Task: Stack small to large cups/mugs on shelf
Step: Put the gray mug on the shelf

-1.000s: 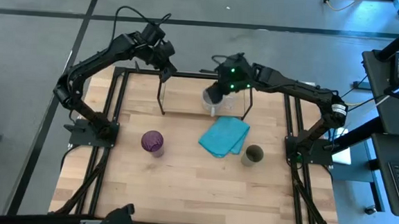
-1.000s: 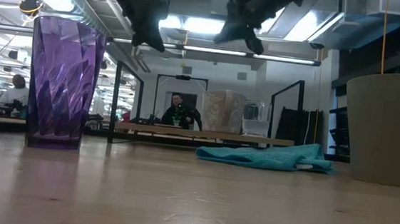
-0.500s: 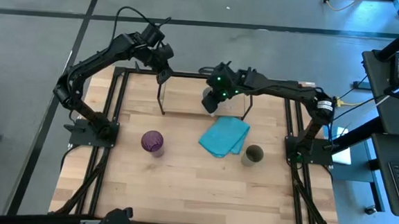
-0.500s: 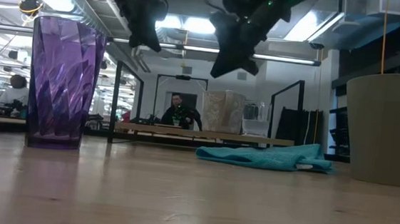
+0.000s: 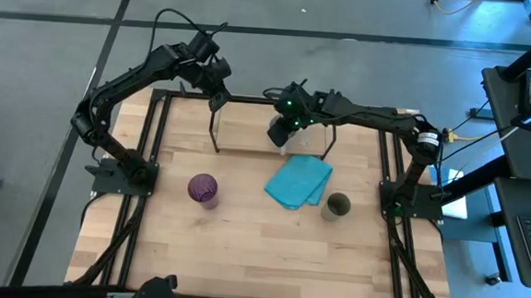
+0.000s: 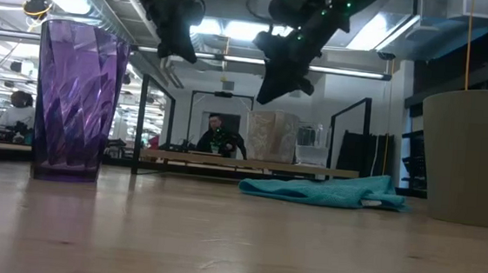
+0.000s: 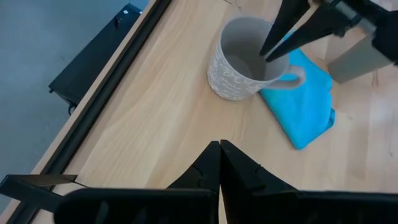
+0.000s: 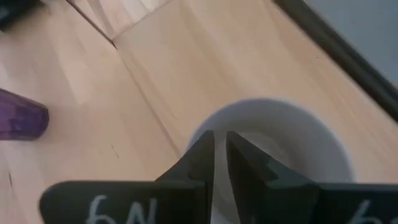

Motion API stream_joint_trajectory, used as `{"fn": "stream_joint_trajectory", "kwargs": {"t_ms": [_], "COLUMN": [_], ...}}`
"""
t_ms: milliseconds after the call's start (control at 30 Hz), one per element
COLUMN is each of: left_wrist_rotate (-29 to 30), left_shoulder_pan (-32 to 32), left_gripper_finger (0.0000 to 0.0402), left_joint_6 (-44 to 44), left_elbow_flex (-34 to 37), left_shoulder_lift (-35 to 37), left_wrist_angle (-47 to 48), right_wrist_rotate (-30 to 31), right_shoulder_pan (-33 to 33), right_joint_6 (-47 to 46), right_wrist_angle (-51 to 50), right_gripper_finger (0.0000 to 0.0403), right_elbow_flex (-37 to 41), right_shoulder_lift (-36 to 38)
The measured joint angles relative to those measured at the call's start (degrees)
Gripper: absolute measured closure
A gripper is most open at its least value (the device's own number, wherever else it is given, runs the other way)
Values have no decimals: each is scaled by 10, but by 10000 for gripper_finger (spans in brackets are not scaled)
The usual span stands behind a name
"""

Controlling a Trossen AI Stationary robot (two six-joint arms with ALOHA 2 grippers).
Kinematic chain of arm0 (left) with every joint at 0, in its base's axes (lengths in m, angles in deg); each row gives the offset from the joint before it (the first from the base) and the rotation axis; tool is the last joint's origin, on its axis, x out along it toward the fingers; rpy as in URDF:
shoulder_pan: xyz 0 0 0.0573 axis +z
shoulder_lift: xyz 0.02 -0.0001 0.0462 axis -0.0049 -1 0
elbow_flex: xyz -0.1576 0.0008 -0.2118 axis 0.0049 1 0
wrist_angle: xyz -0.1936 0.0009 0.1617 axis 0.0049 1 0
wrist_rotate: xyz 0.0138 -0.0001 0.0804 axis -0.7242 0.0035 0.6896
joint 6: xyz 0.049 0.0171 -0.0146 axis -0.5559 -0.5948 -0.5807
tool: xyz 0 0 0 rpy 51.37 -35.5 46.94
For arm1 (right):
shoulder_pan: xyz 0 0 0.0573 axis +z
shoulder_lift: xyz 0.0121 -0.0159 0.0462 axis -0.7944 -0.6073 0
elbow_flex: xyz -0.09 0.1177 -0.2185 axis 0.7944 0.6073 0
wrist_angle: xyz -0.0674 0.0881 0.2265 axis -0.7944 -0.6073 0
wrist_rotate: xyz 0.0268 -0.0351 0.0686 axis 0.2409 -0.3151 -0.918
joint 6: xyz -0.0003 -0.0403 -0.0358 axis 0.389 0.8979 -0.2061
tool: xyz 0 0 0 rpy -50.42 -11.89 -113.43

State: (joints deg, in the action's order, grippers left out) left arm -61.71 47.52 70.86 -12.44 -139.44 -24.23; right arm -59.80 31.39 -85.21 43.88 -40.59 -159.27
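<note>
The grey handled mug (image 7: 244, 60) stands upright on the shelf's wooden base (image 5: 248, 129), inside the black wire rack (image 5: 214, 127). My right gripper (image 8: 219, 149) hangs just above the mug's mouth (image 6: 267, 93), fingers slightly open, touching nothing. My left gripper (image 7: 219, 151) is shut and empty, high over the shelf's far left corner (image 5: 221, 97). A small clear glass (image 6: 310, 147) stands beside the mug. The purple tumbler (image 5: 202, 189) and the olive-green cup (image 5: 337, 206) stand upright on the table nearer the front.
A folded turquoise cloth (image 5: 298, 181) lies on the table between the tumbler and the olive cup, just in front of the shelf. The rack's thin uprights (image 5: 329, 139) stand close to the mug. A person (image 6: 218, 139) sits in the room behind.
My right gripper has come down and gone toward the table's left, tipping its fingers down over the mug. The mug, the other cups and the cloth have stayed where they were.
</note>
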Motion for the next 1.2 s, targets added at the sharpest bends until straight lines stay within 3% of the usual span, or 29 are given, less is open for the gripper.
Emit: {"fn": "stream_joint_trajectory", "kwargs": {"t_ms": [200, 567, 1200], "left_wrist_rotate": [3, 9, 20], "left_shoulder_pan": [0, 1, 1], "left_gripper_finger": [401, 401, 401], "left_joint_6": [0, 2, 2], "left_elbow_flex": [0, 0, 0], "left_shoulder_lift": [0, 0, 0], "left_wrist_angle": [-1, -2, -6], "right_wrist_rotate": [-32, 13, -4], "right_shoulder_pan": [0, -4, -4], "right_joint_6": [-14, 7, -2], "right_wrist_angle": [20, 26, 46], "right_gripper_finger": [357, 357, 357], "right_elbow_flex": [0, 0, 1], "right_shoulder_lift": [-27, -29, -44]}}
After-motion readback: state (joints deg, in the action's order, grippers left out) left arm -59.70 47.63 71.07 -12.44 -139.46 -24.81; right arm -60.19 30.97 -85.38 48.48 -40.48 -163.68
